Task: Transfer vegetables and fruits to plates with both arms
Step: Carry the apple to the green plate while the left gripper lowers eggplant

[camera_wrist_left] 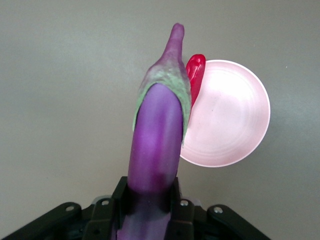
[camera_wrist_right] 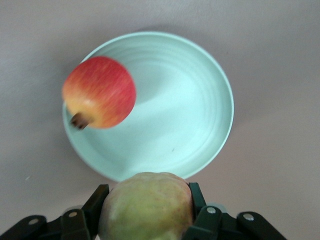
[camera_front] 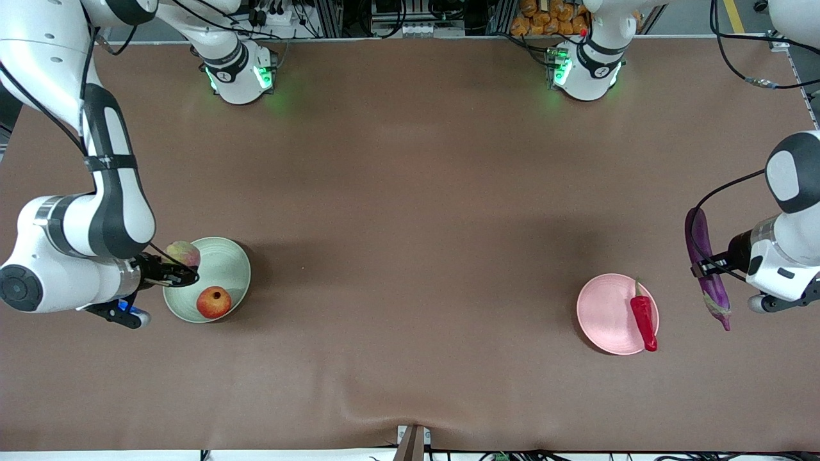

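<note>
My left gripper (camera_front: 708,267) is shut on the long purple eggplant (camera_front: 705,262), held in the air beside the pale pink plate (camera_front: 608,314); it also shows in the left wrist view (camera_wrist_left: 155,145). The red chili pepper (camera_front: 644,317) lies on that plate's edge. My right gripper (camera_front: 179,272) is shut on the pale yellow-pink peach-like fruit (camera_front: 184,253), held over the rim of the pale green plate (camera_front: 230,266); the fruit fills the jaws in the right wrist view (camera_wrist_right: 147,207). The round red fruit (camera_front: 214,302) with a crown tip lies in the green plate (camera_wrist_right: 190,125).
The brown table mat (camera_front: 410,211) stretches between the two plates. The arm bases (camera_front: 240,73) stand along the table's edge farthest from the front camera.
</note>
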{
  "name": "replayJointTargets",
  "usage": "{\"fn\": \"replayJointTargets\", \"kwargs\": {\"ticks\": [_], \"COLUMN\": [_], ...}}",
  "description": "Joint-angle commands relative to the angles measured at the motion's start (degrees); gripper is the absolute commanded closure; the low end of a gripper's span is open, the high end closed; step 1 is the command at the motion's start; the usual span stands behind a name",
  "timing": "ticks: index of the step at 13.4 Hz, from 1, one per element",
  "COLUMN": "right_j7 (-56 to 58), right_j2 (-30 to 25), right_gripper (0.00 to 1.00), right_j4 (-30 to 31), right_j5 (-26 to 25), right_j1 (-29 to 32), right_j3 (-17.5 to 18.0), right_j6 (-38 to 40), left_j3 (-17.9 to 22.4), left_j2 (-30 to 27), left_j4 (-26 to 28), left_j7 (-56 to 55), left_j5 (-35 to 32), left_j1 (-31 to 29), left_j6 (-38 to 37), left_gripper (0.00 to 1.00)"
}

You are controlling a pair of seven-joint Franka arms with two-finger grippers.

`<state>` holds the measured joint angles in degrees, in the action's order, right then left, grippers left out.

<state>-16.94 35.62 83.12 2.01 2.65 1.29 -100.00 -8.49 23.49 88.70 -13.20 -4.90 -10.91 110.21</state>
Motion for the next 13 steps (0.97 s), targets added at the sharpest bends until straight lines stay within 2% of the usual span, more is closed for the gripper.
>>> {"fn": "replayJointTargets", "kwargs": {"ticks": [1,5,6,7,8,9,13], "right_j7": [4.1,6.9,7.0,7.0,6.9,6.9,6.8], "right_j2": [-1.0,0.0,0.1,0.8,1.3,1.4,1.2], "right_gripper": [1.00,1.00,0.87,0.41,0.14,0.00,0.00], "right_j4": [5.7,8.5,8.4,8.1,8.0,8.0,7.0], "right_j5": [-1.4,-1.2,-1.0,-0.9,-0.8,-0.8,-0.7], "right_j1": [2.8,4.4,4.4,4.3,4.4,4.3,4.2], "right_j3": [1.4,1.4,1.4,1.4,1.5,1.6,1.9], "right_j6": [-6.2,-12.6,-12.7,-12.7,-12.7,-12.8,-12.0], "left_j3": [-0.3,-0.3,-0.2,-0.2,-0.2,-0.3,-0.8], "left_j2": [3.4,6.5,6.9,7.4,7.7,8.1,10.4], "left_j4": [-4.7,-6.7,-6.8,-7.1,-7.1,-7.0,-7.0], "left_j7": [3.1,4.7,4.7,4.9,5.0,4.8,3.1], "left_j5": [0.2,0.1,0.0,0.0,0.1,0.3,1.3], "left_j1": [-1.5,-1.6,-1.6,-1.6,-1.6,-1.6,-0.7], "left_j6": [-1.2,-0.9,-0.6,-0.5,-0.5,-0.5,0.3], "left_gripper": [1.00,1.00,1.00,1.00,1.00,1.00,1.00]}}
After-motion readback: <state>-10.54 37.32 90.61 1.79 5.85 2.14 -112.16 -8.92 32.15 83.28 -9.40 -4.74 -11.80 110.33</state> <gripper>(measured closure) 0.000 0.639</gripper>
